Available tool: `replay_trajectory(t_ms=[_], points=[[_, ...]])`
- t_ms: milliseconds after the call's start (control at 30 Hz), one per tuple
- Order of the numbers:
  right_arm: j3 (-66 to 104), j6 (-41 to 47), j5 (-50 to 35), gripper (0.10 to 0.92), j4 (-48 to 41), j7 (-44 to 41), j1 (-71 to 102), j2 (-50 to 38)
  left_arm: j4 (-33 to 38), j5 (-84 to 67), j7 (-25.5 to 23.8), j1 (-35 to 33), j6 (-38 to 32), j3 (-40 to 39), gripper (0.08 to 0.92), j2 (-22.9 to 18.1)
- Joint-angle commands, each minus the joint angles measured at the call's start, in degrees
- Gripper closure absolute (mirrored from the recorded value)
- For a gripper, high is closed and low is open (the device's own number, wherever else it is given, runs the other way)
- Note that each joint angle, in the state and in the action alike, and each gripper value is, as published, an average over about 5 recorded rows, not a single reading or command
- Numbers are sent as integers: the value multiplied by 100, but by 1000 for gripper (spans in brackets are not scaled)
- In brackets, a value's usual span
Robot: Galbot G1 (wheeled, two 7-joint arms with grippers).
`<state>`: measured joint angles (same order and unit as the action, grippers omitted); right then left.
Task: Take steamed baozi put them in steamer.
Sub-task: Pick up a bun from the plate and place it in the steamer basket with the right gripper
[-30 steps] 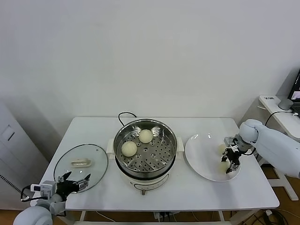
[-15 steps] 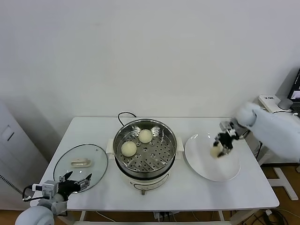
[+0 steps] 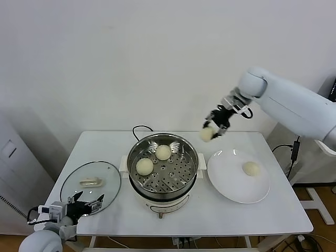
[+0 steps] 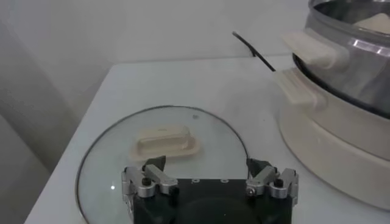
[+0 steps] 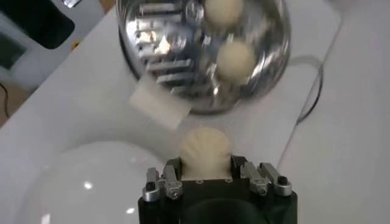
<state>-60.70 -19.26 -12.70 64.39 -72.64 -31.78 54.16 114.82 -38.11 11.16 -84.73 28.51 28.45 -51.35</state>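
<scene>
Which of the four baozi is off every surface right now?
The baozi gripped in the right gripper, in the air between plate and steamer; two others lie in the steamer, one on the plate.

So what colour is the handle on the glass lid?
Cream, on the glass lid's handle; clearest in the left wrist view.

The right tool (image 3: pixel 216 124) has lifted a baozi (image 3: pixel 207 134) off, apparently toward the steamer (image 3: pixel 163 164).

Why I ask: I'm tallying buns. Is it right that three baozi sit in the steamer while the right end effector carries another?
Not quite: the head view shows two baozi in the steamer, not three. The right end effector does carry another.
</scene>
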Motion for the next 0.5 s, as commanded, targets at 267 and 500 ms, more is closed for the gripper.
replay_trajectory(t_ms=[267, 500], points=[[-263, -1573, 280, 525, 1302, 178, -32, 1053, 9, 12, 3, 8, 7, 11, 177, -7], [-390, -1622, 634, 525, 1666, 109, 246, 1063, 6, 12, 1, 12, 5, 9, 177, -4]])
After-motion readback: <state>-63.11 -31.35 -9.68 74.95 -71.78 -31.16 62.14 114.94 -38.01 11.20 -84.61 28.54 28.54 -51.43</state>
